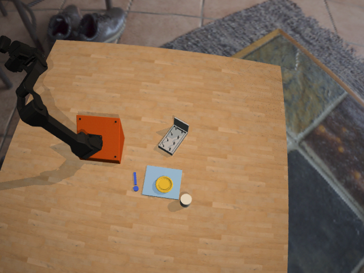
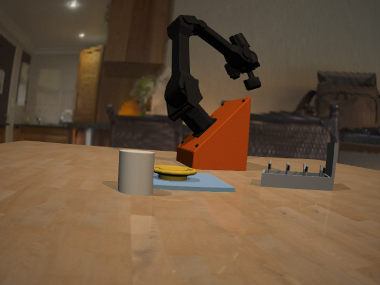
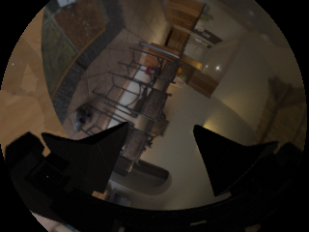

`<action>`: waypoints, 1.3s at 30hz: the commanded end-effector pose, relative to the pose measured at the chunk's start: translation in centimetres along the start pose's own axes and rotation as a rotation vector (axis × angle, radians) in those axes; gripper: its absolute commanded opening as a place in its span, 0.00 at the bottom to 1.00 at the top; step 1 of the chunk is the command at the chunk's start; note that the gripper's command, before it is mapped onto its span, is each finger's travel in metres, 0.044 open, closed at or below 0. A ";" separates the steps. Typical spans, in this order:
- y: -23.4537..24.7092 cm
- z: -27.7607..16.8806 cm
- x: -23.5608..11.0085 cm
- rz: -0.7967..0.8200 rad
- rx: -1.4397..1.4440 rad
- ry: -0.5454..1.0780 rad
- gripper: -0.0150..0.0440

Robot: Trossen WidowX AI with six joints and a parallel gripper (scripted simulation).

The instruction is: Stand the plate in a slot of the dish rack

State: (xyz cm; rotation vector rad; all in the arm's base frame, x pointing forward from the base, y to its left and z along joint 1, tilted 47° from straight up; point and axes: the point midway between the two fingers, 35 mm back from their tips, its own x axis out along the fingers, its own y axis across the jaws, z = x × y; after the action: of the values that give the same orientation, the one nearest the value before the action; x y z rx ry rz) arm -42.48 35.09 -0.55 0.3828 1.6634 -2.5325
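A: Writing or labels? Checked every surface, found nothing readable.

B: Same here. Arm pose?

A: Black arm [image 2: 184,92] bolted to the sloped face of an orange wedge [image 2: 227,143], rising steeply, folded at the elbow, forearm reaching out high away from the wedge. In the top view, stretched back past the wooden table's [image 1: 205,235] left edge.

B: Gripper?

A: Gripper [image 3: 161,149] spread wide, nearly full span, nothing between the fingers. Only blurred room background in the gap in the wrist view. Up in the air, well apart from everything on the table.

B: Plate location?

A: Yellow plate [image 1: 164,183] lying flat on a light blue mat [image 1: 149,187], roughly centred on it. Looks raised on a short foot in the exterior view.

B: Rack?

A: Grey dish rack [image 1: 164,144] further back on the table, apart from the mat, with thin upright pins and one taller end wall. Slots holding nothing.

B: Other stuff?

A: Pale cylindrical cup [image 1: 185,199] just beside the mat's near right corner. Blue spoon [image 1: 135,182] lying left of the mat, close by, not touching. Pair of dark shoes [image 1: 88,24] on the floor beyond the table.
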 end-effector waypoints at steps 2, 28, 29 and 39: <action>-0.1 -0.3 -0.3 -0.002 0.013 0.010 0.93; -0.6 -15.5 -16.3 -0.109 0.587 0.589 0.93; -0.6 -16.0 -17.1 -0.116 0.609 0.612 0.93; 0.8 -19.8 -25.6 -0.196 0.844 0.845 0.93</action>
State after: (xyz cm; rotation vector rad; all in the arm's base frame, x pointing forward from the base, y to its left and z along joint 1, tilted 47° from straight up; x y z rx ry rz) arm -16.79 50.85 -2.33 1.4933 0.6894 -3.3234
